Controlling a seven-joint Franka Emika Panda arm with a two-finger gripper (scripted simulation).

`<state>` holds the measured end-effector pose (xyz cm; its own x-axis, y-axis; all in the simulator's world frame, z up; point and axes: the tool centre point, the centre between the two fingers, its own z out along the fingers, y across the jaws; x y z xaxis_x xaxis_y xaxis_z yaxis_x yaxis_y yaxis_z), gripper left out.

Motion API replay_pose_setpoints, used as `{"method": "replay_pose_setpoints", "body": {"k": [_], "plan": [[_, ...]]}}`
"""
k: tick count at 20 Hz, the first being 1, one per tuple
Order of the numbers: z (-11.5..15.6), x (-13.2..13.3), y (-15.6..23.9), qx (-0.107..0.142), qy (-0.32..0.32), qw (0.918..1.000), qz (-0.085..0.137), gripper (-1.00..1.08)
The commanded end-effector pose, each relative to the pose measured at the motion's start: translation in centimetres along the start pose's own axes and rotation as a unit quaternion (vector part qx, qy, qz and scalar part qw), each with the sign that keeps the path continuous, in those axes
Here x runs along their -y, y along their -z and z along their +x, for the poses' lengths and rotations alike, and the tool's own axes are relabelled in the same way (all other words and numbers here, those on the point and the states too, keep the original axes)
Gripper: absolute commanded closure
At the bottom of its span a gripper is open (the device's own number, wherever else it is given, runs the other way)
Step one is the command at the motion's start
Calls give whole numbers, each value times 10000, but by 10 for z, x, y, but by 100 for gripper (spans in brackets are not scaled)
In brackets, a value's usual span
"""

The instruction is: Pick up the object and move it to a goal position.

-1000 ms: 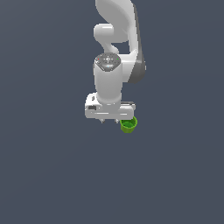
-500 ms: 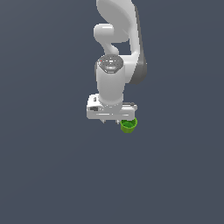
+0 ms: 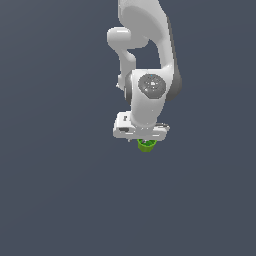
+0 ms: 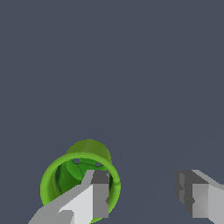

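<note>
the small bright green round cup with a rimmed mouth [image 4: 78,186] sat upright on the flat dark grey surface [image 4: 131,65], directly beneath the white robot gripper [image 4: 142,192]. in the wrist view the claw was spread wide, gripping nothing: 1 grey fingertip [image 4: 99,192] hung over the cup's open mouth, while the other stood well apart over bare surface. the cup's hollow showed only its own green inside. in the exterior view the cup [image 3: 146,145] peeked out just under the gripper [image 3: 142,136].
</note>
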<state>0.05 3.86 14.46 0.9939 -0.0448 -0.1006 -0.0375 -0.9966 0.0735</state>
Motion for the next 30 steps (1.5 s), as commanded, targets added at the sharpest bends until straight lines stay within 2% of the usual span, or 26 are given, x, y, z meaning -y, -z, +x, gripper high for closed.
{"method": "replay_pose_setpoints", "body": {"k": [1,8,16,22,30], "plan": [[-5,17,-7,183,-16,9997,-167,-20],[-23,67,-27,668,-127,9940,-852,-20],[-40,101,-40,894,-248,9846,-1479,-20],[-45,110,-43,936,-292,9807,-1689,-20],[-47,108,-52,937,-286,9808,-1687,-20]]}}
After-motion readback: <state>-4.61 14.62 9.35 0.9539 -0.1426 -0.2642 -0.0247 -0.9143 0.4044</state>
